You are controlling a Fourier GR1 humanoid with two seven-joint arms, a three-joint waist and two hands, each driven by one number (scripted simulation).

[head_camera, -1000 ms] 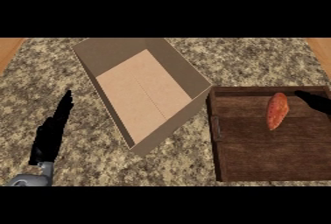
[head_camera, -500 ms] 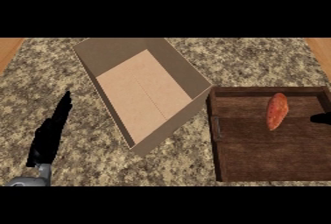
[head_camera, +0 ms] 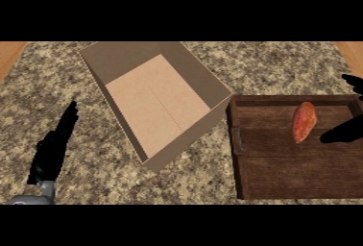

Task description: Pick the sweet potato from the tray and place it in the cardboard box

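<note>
Head view: sweet potato (head_camera: 304,122) lies in the tray (head_camera: 284,182), unheld; cardboard box (head_camera: 152,98) holds nothing.
Right hand (head_camera: 344,133): beside the potato, spread wide, not touching.
Left hand (head_camera: 55,146): resting, fingers straight.
Progress: pick and place both remain.

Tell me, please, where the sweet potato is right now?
The sweet potato lies in the tray at the head view's right, beside the right hand.

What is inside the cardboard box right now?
Nothing shows inside the cardboard box: only its bare tan floor and inner walls. The near wall hides no visible item. The sweet potato lies on the wooden tray to the box's right.
</note>
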